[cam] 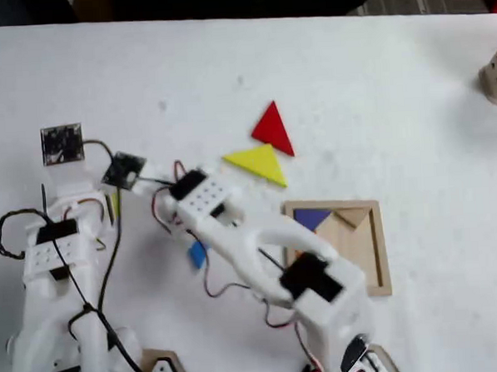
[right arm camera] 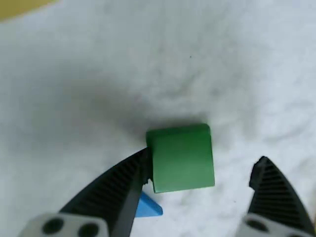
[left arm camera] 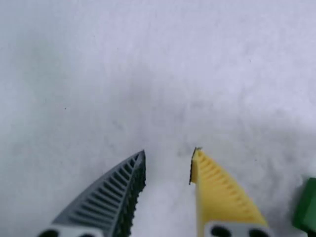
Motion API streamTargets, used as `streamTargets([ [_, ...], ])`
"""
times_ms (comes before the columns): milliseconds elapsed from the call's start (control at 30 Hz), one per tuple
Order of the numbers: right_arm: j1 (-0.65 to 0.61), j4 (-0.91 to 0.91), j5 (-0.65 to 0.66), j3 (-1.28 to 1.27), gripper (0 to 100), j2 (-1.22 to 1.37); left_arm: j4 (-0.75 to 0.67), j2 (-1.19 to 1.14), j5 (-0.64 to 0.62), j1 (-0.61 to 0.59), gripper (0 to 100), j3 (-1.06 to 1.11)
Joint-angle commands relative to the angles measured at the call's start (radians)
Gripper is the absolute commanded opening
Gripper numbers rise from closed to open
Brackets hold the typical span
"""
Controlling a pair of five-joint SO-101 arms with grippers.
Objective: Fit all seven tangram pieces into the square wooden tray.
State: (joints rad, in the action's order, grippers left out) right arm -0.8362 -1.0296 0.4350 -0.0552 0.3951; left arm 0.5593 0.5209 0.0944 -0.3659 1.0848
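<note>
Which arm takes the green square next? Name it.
The right arm: its open jaws sit either side of the green square. The left arm's open jaws hang over bare table.

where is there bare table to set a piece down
Bare: the far table beyond the red triangle, and the stretch right of the tray. Crowded: left of the yellow triangle and tray, where the right gripper straddles the green piece.
</note>
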Motion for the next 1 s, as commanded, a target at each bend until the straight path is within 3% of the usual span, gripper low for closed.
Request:
streamTargets([
  [0,0.002,-0.048,0.063,0.101,31.2,0.061,-0.026,-0.001,0.012,0.001,18,-0.011],
  [167,-0.021,-0.105,0.153,0.110,31.0,0.102,-0.026,-0.001,0.012,0.001,18,-0.011],
  [300,-0.022,-0.125,0.206,0.109,25.0,0.110,-0.026,-0.001,0.012,0.001,18,-0.011],
  [767,-0.027,-0.119,0.285,0.115,21.4,0.113,-0.025,-0.001,0.012,0.001,18,-0.009],
  [967,-0.021,-0.125,0.284,0.115,3.4,0.111,-0.025,-0.001,0.012,0.001,18,-0.008],
])
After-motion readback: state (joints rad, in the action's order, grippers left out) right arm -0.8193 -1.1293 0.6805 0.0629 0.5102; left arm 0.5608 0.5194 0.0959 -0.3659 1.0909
